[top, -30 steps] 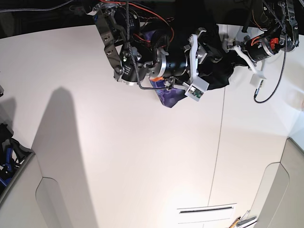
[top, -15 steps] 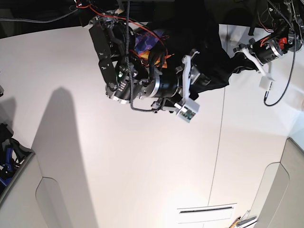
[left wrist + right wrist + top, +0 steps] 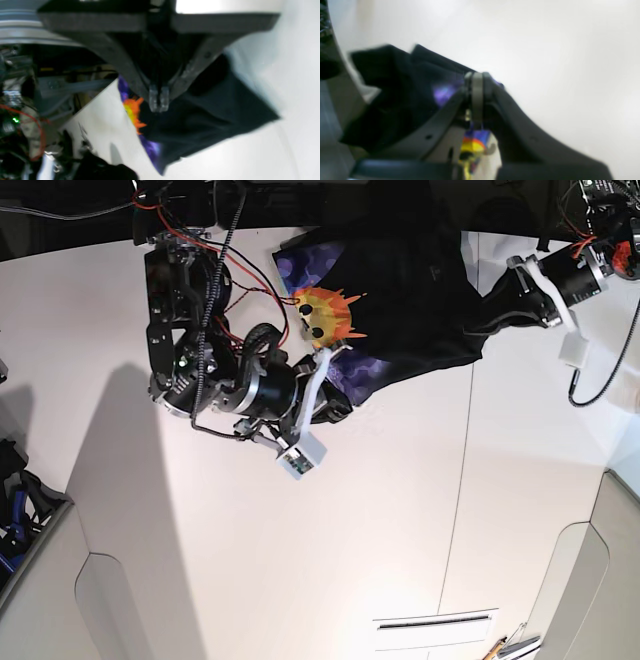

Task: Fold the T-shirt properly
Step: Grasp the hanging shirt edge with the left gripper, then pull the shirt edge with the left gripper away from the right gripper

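Black T-shirt up at far edge of white table, lying below both arms, sun face w/ purple print showing. Left gripper shut above black cloth at one end. Right gripper shut but empty by purple print. Wrist pics blurry.

Both wrist views are pretty soft and smeary, especially the right one. The white table is bright and a bit blown out, with a big grey shadow on the base view's left.
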You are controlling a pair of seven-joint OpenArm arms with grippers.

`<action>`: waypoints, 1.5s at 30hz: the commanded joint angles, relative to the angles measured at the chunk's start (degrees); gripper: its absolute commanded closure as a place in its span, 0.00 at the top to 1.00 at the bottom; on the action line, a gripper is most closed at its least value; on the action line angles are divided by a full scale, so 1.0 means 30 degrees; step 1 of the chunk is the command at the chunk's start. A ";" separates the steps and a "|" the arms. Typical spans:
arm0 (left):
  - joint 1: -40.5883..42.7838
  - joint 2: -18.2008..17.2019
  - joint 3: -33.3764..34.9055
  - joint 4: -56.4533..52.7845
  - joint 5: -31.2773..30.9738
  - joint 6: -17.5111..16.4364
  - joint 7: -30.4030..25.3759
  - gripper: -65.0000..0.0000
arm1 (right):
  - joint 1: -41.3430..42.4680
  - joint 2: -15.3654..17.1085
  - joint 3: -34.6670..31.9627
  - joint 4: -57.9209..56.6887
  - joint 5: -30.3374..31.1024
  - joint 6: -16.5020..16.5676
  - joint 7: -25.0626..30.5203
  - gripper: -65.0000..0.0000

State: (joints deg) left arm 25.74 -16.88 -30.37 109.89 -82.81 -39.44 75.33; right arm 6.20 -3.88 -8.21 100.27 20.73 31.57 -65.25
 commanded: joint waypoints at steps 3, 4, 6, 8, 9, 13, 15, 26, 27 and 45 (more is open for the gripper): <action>0.0124 0.0277 -0.0095 0.1005 -0.0732 -0.0186 0.0102 0.00 | 0.0299 0.0488 -0.0015 0.0306 0.1632 0.0058 0.0393 0.00; 0.0153 0.0335 -0.0073 0.1013 -0.0732 -0.0186 0.0160 0.00 | 0.0299 0.0554 -0.0015 0.0306 0.2295 0.0058 0.0386 0.00; 0.0379 0.0335 0.0306 0.1013 -0.0732 -0.0186 0.0189 0.00 | 0.0291 0.0546 -0.0022 0.0306 0.3599 0.0073 0.0379 0.00; 0.0780 0.0335 0.1151 0.1013 -0.0732 -0.0186 0.0240 0.00 | 0.0299 0.0546 -0.0117 0.0306 0.4495 0.0306 0.0379 0.00; 0.1020 0.0328 0.1705 0.1005 -0.0732 -0.0186 0.0270 0.00 | 0.0299 0.0546 -0.0219 0.0306 0.4619 0.0495 0.0379 0.00; 0.1661 0.0328 0.3963 0.1005 -0.0007 -0.0186 0.0255 0.00 | 0.0299 0.0546 -0.1071 0.0138 0.4626 0.0495 0.0386 0.00; 0.1800 0.0328 0.4809 0.0991 0.1042 -0.0186 0.0248 0.00 | 0.0306 0.0546 -0.1639 -0.0277 0.4262 0.0488 0.0415 0.00; 0.1596 0.0219 0.5632 0.0109 1.3821 0.0991 -0.5013 0.00 | 0.0248 0.0714 -0.1836 -0.5268 0.2011 0.0401 0.1217 0.00; 0.1443 0.0211 0.5632 -0.0102 1.4819 0.1443 -0.5428 0.00 | 0.0211 0.0772 -0.1654 -0.5238 0.2018 0.0393 0.1144 0.00; -0.5034 0.0226 0.5654 -0.2594 1.6167 0.3264 -0.7694 0.00 | -0.2958 0.0765 0.1909 0.0240 0.6892 0.0459 -0.2346 0.00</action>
State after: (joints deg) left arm 11.35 -15.73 -13.23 101.25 -33.36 -29.15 52.99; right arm -3.55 -1.43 -2.52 100.01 39.68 32.62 -73.17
